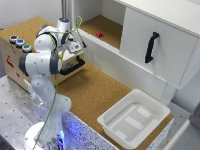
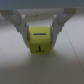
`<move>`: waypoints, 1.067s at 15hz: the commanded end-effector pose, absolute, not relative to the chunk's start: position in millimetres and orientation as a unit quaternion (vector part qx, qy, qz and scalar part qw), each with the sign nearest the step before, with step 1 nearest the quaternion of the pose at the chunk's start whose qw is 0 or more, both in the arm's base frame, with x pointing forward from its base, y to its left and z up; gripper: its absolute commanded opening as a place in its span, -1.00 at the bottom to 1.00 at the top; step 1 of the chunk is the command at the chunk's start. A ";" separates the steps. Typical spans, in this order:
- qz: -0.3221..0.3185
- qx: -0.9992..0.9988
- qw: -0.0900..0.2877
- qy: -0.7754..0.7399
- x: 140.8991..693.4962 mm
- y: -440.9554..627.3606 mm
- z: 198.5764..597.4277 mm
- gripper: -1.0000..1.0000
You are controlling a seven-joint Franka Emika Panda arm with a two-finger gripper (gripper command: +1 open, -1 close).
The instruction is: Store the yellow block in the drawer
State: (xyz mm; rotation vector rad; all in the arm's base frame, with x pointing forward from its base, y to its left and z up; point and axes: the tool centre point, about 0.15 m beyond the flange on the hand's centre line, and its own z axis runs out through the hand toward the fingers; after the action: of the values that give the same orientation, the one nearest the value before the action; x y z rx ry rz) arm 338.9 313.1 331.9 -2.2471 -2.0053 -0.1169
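Observation:
In the wrist view the yellow block [image 2: 40, 41] sits between my two fingers [image 2: 21, 25], which press on its two sides over a pale surface. In the exterior view my gripper [image 1: 75, 48] hangs over the pulled-out light-plywood drawer [image 1: 75, 60], whose black bar handle [image 1: 71, 67] faces the cork mat. The drawer belongs to a small wooden box [image 1: 15, 60] at the exterior view's left. The block is partly hidden behind the hand in the exterior view. I cannot tell whether the block rests on the drawer floor or hangs just above it.
Three coloured buttons [image 1: 20, 42] sit on top of the wooden box. A white plastic tub [image 1: 132, 117] stands at the front right of the cork mat. A big white cabinet door with a black handle [image 1: 151, 47] is at the right, and a small red object [image 1: 99, 34] lies inside the cabinet.

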 end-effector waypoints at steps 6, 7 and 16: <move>-0.056 -0.762 -0.019 -0.645 331.0 339.2 401.1 1.00; -0.065 -0.760 -0.029 -0.646 335.3 343.9 411.0 1.00; -0.101 -0.745 -0.024 -0.659 415.9 430.7 478.1 1.00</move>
State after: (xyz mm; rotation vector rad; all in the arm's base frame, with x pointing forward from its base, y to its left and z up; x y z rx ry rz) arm 363.0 368.4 453.8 -2.3292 -2.0586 -0.4583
